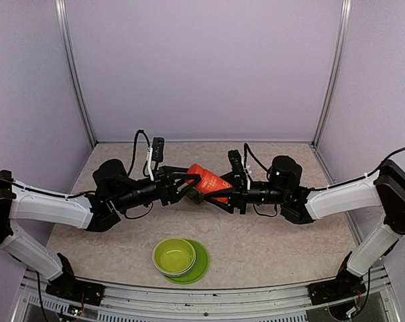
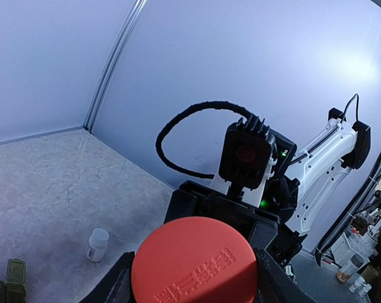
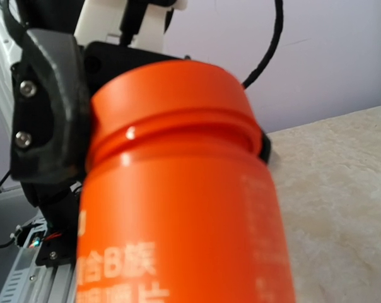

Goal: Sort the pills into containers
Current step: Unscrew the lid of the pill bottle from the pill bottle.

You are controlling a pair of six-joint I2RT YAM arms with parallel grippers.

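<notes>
One orange bottle [image 1: 209, 182]; right claw [image 1: 222, 193] clamps it; left claw [image 2: 192, 281] brackets its cap [image 2: 193, 260], grip uncertain; containers [image 2: 14, 278] lie below both.

An orange-red bottle [image 1: 208, 183] hangs tilted above the middle of the beige speckled table [image 1: 276, 235]. Its round cap [image 2: 193, 262] points toward ten o'clock and its body toward four (white Chinese print runs along the side). At six o'clock from it, near the front edge, a lime-green bowl [image 1: 174, 256] sits on a matching plate [image 1: 201, 265], shifted toward the plate's nine o'clock side. A small white bottle [image 2: 98, 244] stands upright on the table, at about nine o'clock of the cap in the left wrist view.
</notes>
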